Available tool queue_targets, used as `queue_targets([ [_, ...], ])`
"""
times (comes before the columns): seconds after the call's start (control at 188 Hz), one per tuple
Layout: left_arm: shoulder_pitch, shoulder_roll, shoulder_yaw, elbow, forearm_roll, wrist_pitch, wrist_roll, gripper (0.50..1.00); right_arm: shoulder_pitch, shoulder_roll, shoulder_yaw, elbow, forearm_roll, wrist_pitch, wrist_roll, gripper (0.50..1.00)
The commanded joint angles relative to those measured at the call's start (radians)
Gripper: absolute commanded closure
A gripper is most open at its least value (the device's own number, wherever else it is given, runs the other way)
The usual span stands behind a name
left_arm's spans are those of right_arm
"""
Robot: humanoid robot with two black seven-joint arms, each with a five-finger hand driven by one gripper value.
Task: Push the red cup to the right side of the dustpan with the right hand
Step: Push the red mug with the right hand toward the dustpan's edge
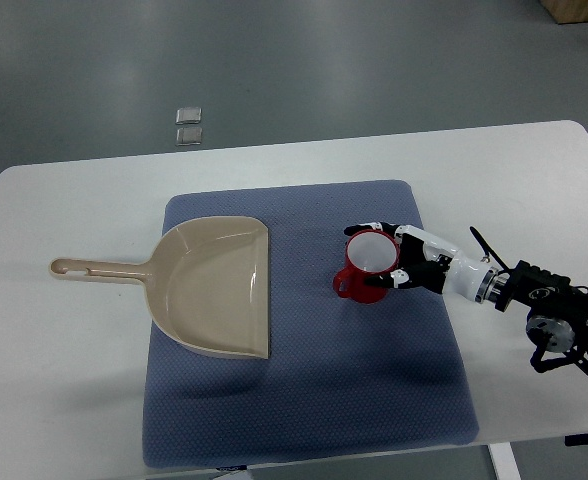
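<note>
A red cup point(366, 268) with a white inside stands upright on the blue mat point(304, 400), to the right of the beige dustpan point(214, 285). The dustpan's open edge faces the cup, and its handle points left. My right hand point(394, 255) comes in from the right edge and rests against the cup's right side. Its fingers curl around the rim and wall, and the thumb shows at the cup's front. A gap of mat lies between cup and dustpan. My left arm does not show.
The mat lies on a white table point(64, 400). My right forearm point(554, 305) stretches over the table's right part. Two small grey squares point(189, 124) lie on the floor beyond the table's far edge.
</note>
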Motion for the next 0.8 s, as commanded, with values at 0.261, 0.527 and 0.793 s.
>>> queue_targets([
  [0.261, 0.000, 0.000, 0.000, 0.001, 0.000, 0.000, 0.000, 0.500, 0.000, 0.028, -0.004, 0.003, -0.017, 0.000, 0.000, 0.564],
  [0.527, 0.000, 0.000, 0.000, 0.000, 0.000, 0.000, 0.000, 0.500, -0.002, 0.042, -0.004, 0.026, -0.017, 0.000, 0.000, 0.564],
  [0.793, 0.000, 0.000, 0.000, 0.000, 0.000, 0.000, 0.000, 0.500, -0.006, 0.062, -0.012, 0.041, -0.021, 0.000, 0.000, 0.564],
])
